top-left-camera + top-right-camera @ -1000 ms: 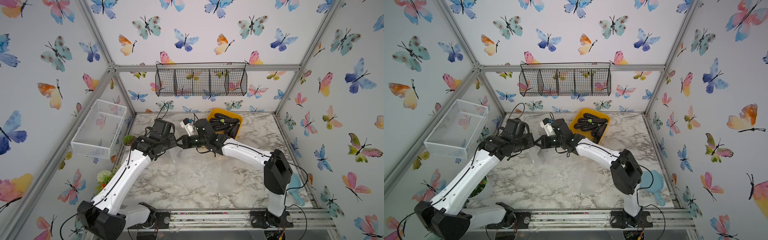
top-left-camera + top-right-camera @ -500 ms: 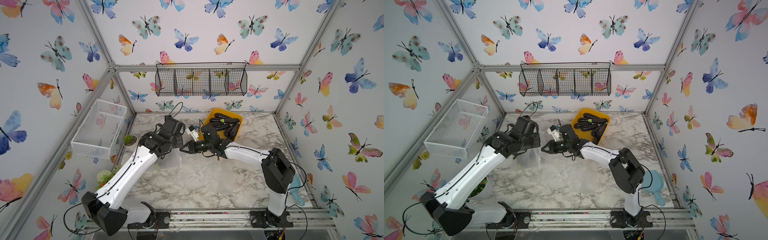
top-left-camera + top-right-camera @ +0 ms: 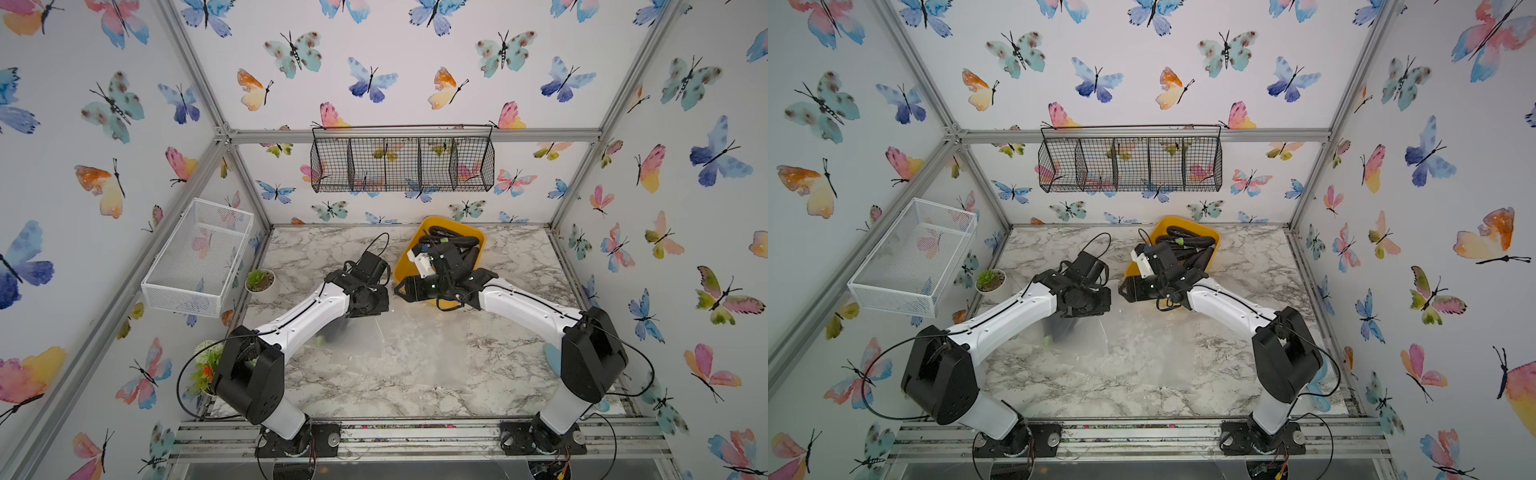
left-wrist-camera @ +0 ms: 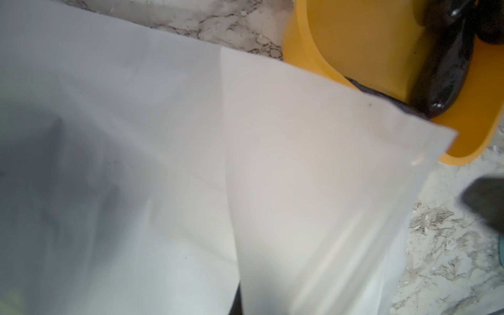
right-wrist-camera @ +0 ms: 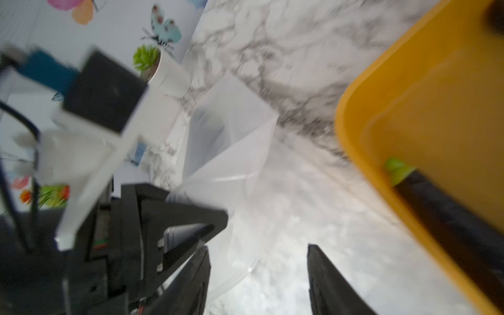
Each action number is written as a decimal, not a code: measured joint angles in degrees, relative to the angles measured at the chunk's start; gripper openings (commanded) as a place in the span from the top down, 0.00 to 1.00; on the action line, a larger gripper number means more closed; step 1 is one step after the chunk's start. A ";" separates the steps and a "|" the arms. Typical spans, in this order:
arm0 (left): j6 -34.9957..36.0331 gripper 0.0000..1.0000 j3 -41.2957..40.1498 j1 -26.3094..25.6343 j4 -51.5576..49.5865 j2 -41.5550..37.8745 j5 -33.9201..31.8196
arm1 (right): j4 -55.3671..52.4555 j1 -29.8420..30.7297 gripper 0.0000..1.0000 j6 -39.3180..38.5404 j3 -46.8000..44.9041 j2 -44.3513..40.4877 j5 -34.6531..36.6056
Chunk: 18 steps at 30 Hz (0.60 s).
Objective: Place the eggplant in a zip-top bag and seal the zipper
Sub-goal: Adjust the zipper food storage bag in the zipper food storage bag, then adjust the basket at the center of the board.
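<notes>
A frosted zip-top bag [image 3: 361, 336] [image 3: 1084, 332] hangs from my left gripper [image 3: 384, 301] [image 3: 1106, 301], which is shut on its top edge [image 5: 218, 215]. A dark eggplant [image 3: 332, 332] [image 3: 1061, 328] with a green tip shows through the bag's lower part. In the left wrist view the bag [image 4: 245, 163] fills most of the frame and hides the jaws. My right gripper [image 3: 397, 289] [image 3: 1121, 289] [image 5: 257, 248] stands open just beside the bag's edge, holding nothing, over the near corner of the yellow bin [image 3: 405, 270] [image 3: 1128, 270].
The yellow bin [image 4: 354, 41] [image 5: 409, 109] at the back holds several more eggplants [image 3: 457, 241] [image 3: 1187, 241]. A small potted plant [image 3: 259, 280] stands at the left edge, a flower plant [image 3: 205, 365] front left. A white mesh basket [image 3: 199, 253] and a black wire basket [image 3: 403, 162] hang on the walls.
My right gripper has opened, let go of the bag and drawn back to the right, toward the bin. My left gripper has carried the bag to the right.
</notes>
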 measured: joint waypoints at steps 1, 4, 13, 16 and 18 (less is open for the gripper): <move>0.00 1.00 -0.57 -0.04 0.94 0.00 0.74 | -0.66 -1.36 0.40 -1.84 2.27 0.81 4.20; -0.02 1.00 -2.32 -0.44 3.10 0.00 2.34 | -2.86 -5.60 0.39 -7.72 9.44 6.80 15.43; -0.02 1.00 -5.95 -1.46 5.90 -0.07 4.42 | -8.79 -13.33 0.39 -11.54 18.80 24.22 25.66; -0.02 1.00 -6.49 -1.46 6.19 -0.20 4.66 | -8.09 -13.07 0.40 -10.14 16.96 24.26 23.17; -0.02 1.00 -6.84 -1.46 6.21 -0.48 4.76 | -8.09 -12.74 0.41 -9.49 16.85 24.26 19.04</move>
